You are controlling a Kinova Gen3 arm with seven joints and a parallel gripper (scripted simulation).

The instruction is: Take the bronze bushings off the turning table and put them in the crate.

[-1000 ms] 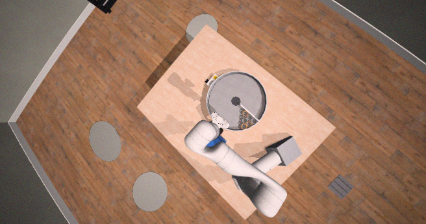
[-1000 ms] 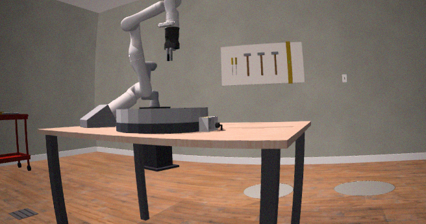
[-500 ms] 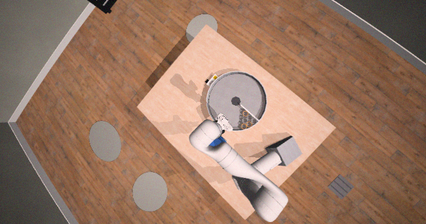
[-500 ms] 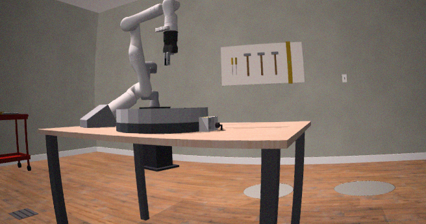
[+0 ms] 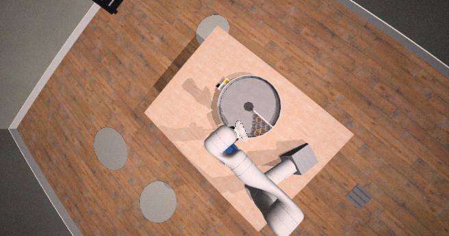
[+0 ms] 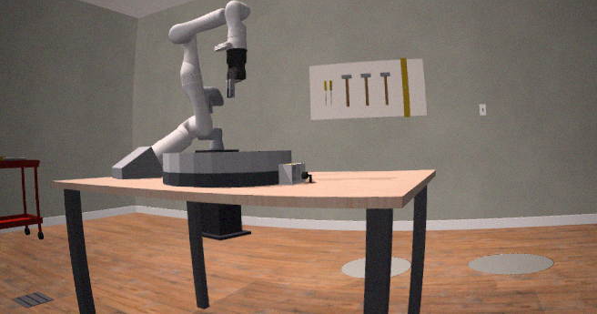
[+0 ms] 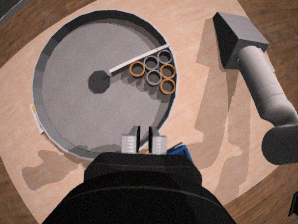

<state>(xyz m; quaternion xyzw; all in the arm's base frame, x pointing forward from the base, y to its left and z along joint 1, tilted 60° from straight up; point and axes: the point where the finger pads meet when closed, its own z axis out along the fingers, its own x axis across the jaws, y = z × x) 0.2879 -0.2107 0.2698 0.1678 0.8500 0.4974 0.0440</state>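
Observation:
The turning table (image 5: 239, 94) (image 6: 227, 163) (image 7: 67, 75) is a round grey dish with a white bar. Three bronze bushings, one nearest the hub (image 7: 130, 69) and two near the rim, one of them lowest in the wrist view (image 7: 167, 93), stand grouped with three steel bushings, one of them lowest of the steel (image 7: 154, 84), beside the bar. The blue crate (image 5: 231, 149) (image 7: 182, 153) is mostly hidden by the arm and gripper. My gripper (image 6: 230, 96) (image 7: 144, 135) is partly open and empty, high above the dish's rim, between crate and bushings. The arm hides its fingers in the top view.
The white bar (image 7: 137, 59) runs from hub to rim beside the bushings. A small control box (image 5: 223, 84) (image 6: 291, 174) (image 7: 37, 119) sits against the dish's outside. The arm's grey wedge base (image 5: 306, 157) (image 6: 137, 163) (image 7: 240, 37) stands on the table beyond the dish.

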